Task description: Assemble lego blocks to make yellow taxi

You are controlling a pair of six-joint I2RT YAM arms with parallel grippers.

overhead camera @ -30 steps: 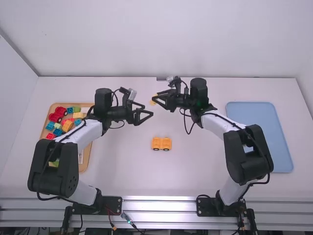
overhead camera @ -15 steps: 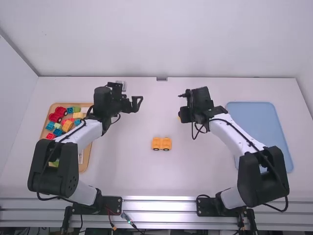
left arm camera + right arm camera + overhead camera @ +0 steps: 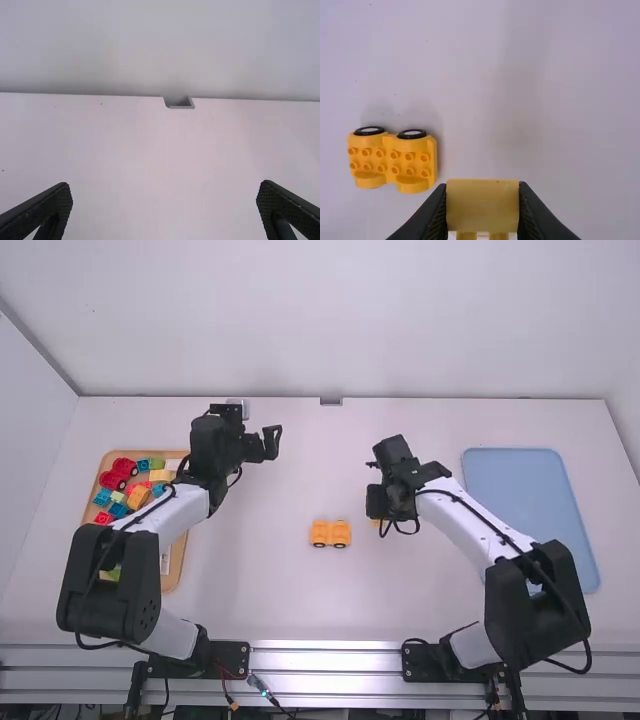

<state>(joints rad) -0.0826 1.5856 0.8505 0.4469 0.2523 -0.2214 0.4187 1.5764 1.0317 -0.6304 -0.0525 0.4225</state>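
Note:
The yellow car base (image 3: pixel 330 533) with dark wheels sits mid-table; in the right wrist view the car base (image 3: pixel 394 159) shows its studs upward. My right gripper (image 3: pixel 378 520) is to the right of it, above the table. In the right wrist view my right gripper (image 3: pixel 482 207) is shut on a yellow block (image 3: pixel 482 206), apart from the car base. Farther back and to the left, my left gripper (image 3: pixel 272 440) stands open; in the left wrist view the left gripper (image 3: pixel 165 207) has nothing between its widely parted fingers.
A wooden tray (image 3: pixel 174 575) with several red, blue, green and yellow blocks lies at the left, partly under the left arm. A blue tray (image 3: pixel 530 480) lies at the right. The back wall (image 3: pixel 160 45) rises behind the table.
The right gripper has moved away from the left one and toward the camera, carrying its yellow block to near the car base. The left gripper has drawn back and to the left.

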